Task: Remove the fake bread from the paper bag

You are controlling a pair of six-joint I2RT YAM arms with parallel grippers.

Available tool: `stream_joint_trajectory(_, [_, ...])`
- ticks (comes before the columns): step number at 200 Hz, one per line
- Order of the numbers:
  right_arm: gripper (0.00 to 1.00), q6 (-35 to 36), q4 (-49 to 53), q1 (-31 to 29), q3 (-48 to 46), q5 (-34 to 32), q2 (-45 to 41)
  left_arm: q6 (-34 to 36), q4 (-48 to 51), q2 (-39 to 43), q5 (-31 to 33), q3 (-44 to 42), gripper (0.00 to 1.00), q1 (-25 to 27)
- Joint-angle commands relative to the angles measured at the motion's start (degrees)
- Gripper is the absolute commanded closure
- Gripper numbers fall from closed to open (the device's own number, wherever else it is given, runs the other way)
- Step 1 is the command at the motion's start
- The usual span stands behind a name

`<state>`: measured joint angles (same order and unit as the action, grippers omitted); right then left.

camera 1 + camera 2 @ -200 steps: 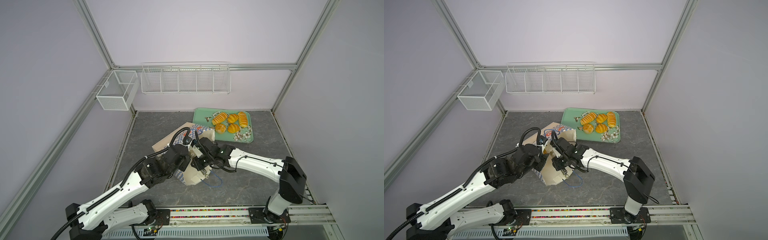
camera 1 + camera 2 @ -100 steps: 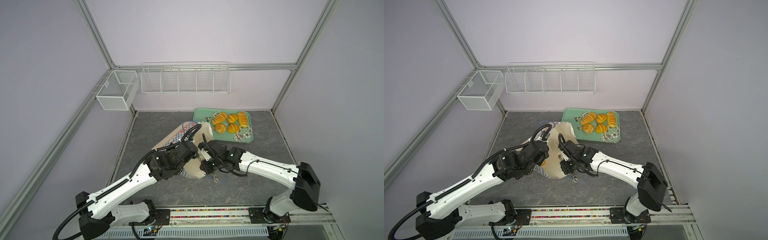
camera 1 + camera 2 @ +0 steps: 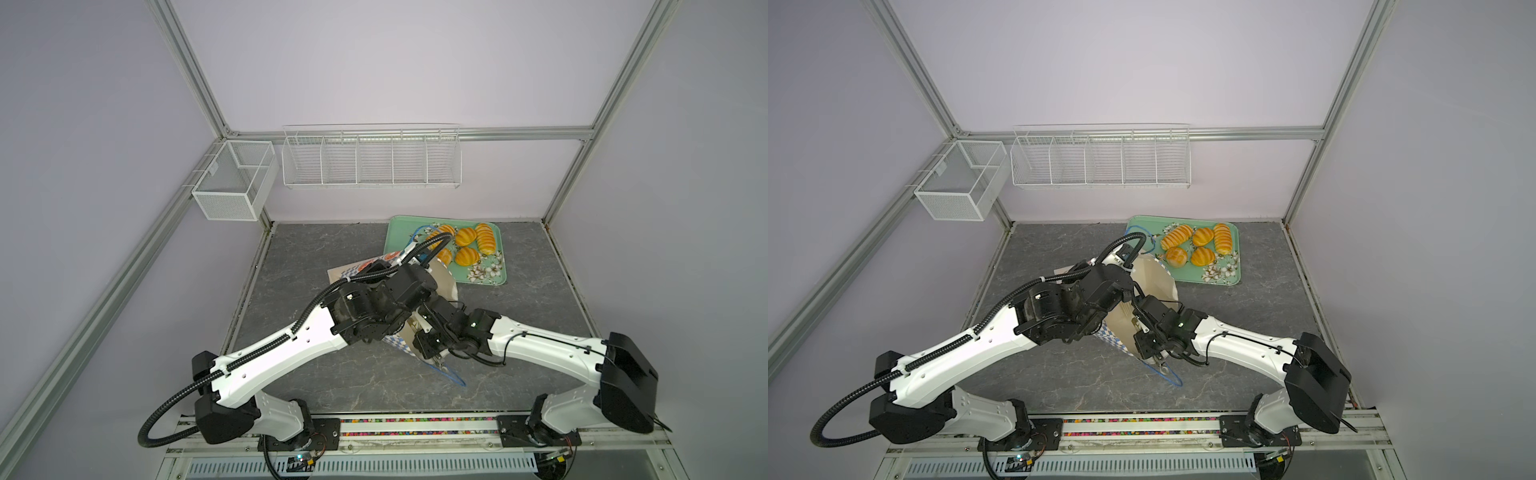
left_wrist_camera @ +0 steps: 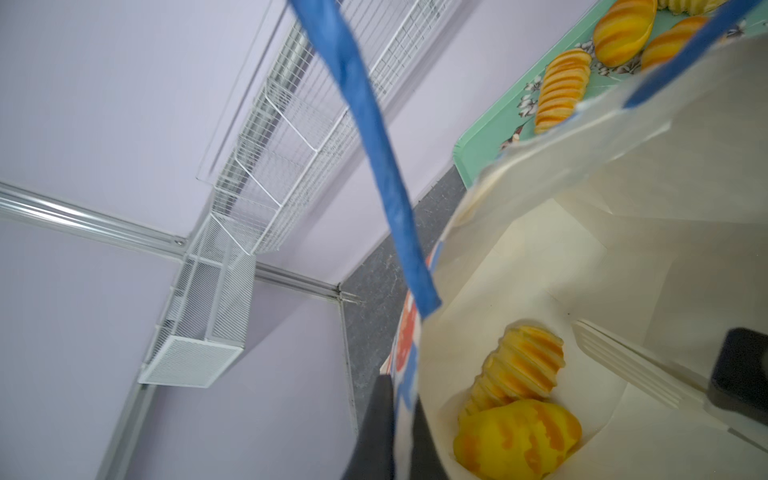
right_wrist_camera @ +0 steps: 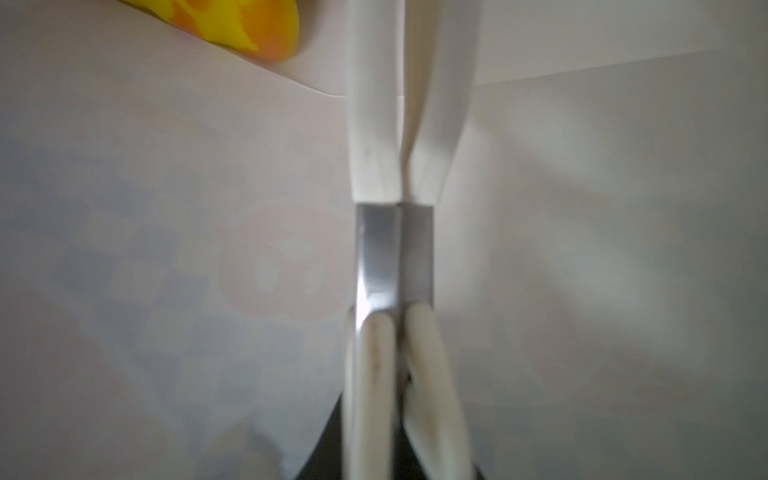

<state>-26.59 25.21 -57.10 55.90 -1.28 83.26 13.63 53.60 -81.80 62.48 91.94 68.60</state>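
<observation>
The paper bag lies tilted near the table's middle with its mouth held open, also seen in a top view. My left gripper is shut on the bag's printed wall near the rim. Inside the bag lie a ribbed long fake bread and a round bun. My right gripper reaches into the bag, shut on white-tipped metal tongs; the tongs are closed, empty and a little apart from the bread. One edge of a bread shows beyond them.
The green flowered tray stands at the back right, just beyond the bag, with several breads on it. A blue cord handle trails on the table towards the front. White wire baskets hang on the back wall.
My left gripper has closed on the bag's wall. Both arms and the bag have shifted right towards the tray, and the bag's mouth now stands wider open.
</observation>
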Motion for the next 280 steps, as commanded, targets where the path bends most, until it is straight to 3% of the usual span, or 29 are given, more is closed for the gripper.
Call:
stream_joint_trajectory(1, [0.93, 0.5, -6.6, -0.1, -2.0, -3.3, -2.0, 11.7, -8.0, -1.6, 13.4, 2.0, 1.0, 3.6])
stream_joint_trajectory(28, [0.93, 1.9, -13.9, -0.1, -5.1, -7.9, -5.1, 36.8, -33.3, -3.2, 21.0, -2.4, 1.0, 9.8])
stream_joint_trajectory(41, [0.93, 2.5, -20.7, 0.0, -8.9, -9.8, -5.2, 41.4, -41.6, -3.3, 21.1, -5.9, 1.0, 11.1])
stream_joint_trajectory(57, [0.93, 3.5, -28.3, 0.5, -10.7, -11.2, -1.8, 33.4, -35.7, -3.1, 18.6, -9.1, 1.0, 10.4])
stream_joint_trajectory(81, [0.93, 6.2, -28.1, 0.9, -5.9, -10.0, 5.1, 16.5, -18.3, -4.5, 13.8, -6.5, 1.0, 8.5])
stream_joint_trajectory(132, [0.93, 3.5, -27.3, 1.2, -1.7, -7.2, 9.2, 4.4, -14.1, -1.9, 5.1, -14.6, 1.0, 2.1])
stream_joint_trajectory(178, [0.92, 2.7, -21.8, 1.4, 1.2, -3.8, 8.9, -0.3, -20.7, 0.6, 1.7, -26.4, 1.0, -0.9])
stream_joint_trajectory(247, [0.91, 4.5, -20.6, 3.5, 8.0, -2.2, 12.1, -0.8, -26.2, 4.3, -2.5, -34.5, 1.0, -1.3])
stream_joint_trajectory(280, [0.92, 5.2, -23.2, 4.1, 6.2, -1.1, 10.5, -1.2, -28.3, 5.1, -3.3, -37.6, 1.0, -2.3])
